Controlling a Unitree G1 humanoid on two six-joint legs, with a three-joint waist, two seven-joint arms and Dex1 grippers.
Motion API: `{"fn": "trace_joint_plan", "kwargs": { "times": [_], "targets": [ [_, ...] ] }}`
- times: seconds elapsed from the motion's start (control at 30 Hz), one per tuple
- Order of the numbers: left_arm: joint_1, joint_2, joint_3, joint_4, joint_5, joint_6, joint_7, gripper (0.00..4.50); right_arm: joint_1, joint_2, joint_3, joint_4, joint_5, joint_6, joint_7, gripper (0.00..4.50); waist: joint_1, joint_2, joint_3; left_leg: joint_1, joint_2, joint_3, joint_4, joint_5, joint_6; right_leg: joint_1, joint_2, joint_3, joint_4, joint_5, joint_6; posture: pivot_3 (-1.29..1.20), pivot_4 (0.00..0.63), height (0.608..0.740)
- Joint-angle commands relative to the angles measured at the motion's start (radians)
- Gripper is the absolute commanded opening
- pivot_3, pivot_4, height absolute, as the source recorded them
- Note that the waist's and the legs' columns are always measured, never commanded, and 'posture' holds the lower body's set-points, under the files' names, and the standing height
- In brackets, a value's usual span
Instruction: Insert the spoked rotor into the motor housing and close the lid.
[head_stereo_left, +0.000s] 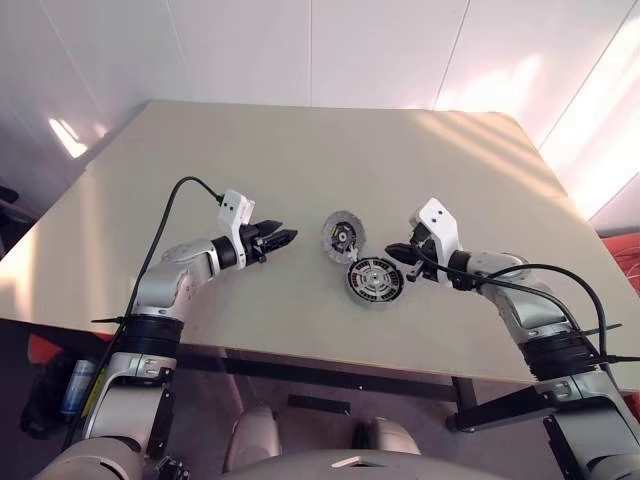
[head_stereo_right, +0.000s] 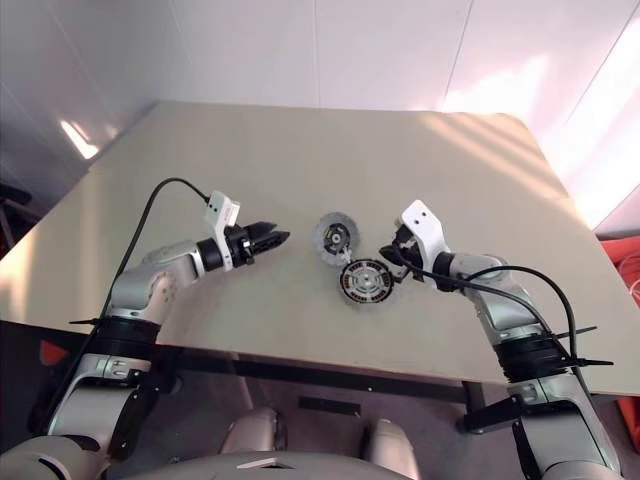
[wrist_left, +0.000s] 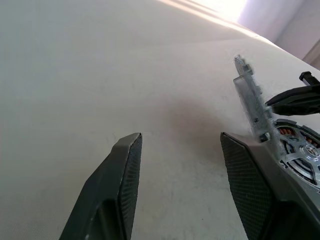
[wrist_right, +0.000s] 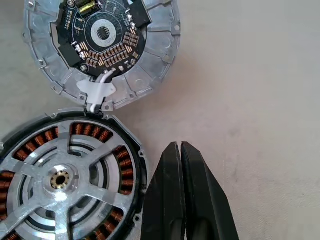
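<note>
The right gripper (wrist_right: 179, 150) is seen with its two black fingers pressed flat together, nothing caught between them, their tips set just beside the rim of the motor housing (wrist_right: 131, 137); whether the rim is actually touched cannot be told. The left gripper (wrist_left: 180, 142) is held partly open over bare tabletop, nothing gripped, its textured black pads (wrist_left: 131, 165) parted by a clear gap, well to the left of the assembly.

The housing is shown lying flat on the pale beige table (head_stereo_left: 300, 150), near its front edge and between the two arms. The spoked rotor (wrist_right: 60, 180) is seen seated inside it: a shiny silver face with broad flat spokes running to a brass-coloured central hub, ringed by a black rim, with copper-orange windings glimpsed through the gaps between the spokes.

The lid (wrist_right: 155, 60) is left open, hinged at the housing's far edge by a small white link and tilted up from the table. Its light grey cast-metal ring is marked by radial ribs and small edge tabs, and a dark round circuit board dotted with tiny components is carried at its centre. The table surface is matt and smooth.
</note>
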Motion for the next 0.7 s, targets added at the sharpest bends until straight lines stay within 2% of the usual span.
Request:
{"fn": "trace_joint_plan", "kwargs": {
  "times": [0.03,0.2,0.4,0.7],
  "targets": [
    [-0.009,0.008,0.017,-0.03,-0.003,-0.018,-0.001,2.66,-0.032,0.01,-0.064,-0.05,0.035,0.009,-0.004,0.03,0.0,0.0,0.0,0.0,0.0,0.0,0.0,0.0,0.0,0.0,0.0,0.0,0.0,0.0,0.0,0.0,0.0,0.74],
    [-0.012,0.007,0.014,-0.022,-0.001,-0.022,-0.005,2.66,-0.021,0.012,-0.1,-0.122,0.064,0.032,0.004,0.03,0.0,0.0,0.0,0.0,0.0,0.0,0.001,0.0,0.0,0.0,0.0,0.0,0.001,0.0,0.0,0.0,0.0,0.74],
    [-0.011,0.004,0.012,-0.016,0.0,-0.024,-0.007,2.66,0.077,-0.033,-0.057,-0.246,0.083,0.096,0.085,0.03,0.002,0.0,0.0,0.0,0.0,0.0,0.001,0.0,0.001,0.0,0.0,0.0,0.001,0.0,0.0,0.0,0.0,0.74],
    [0.006,0.005,0.017,-0.028,-0.001,-0.023,-0.001,2.66,0.152,-0.039,0.028,-0.204,0.007,0.12,0.078,0.03,-0.002,-0.001,-0.001,0.004,0.001,0.0,0.002,0.0,0.0,0.003,0.001,0.001,0.002,0.0,0.0,0.0,0.0,0.74]
  ]
}}
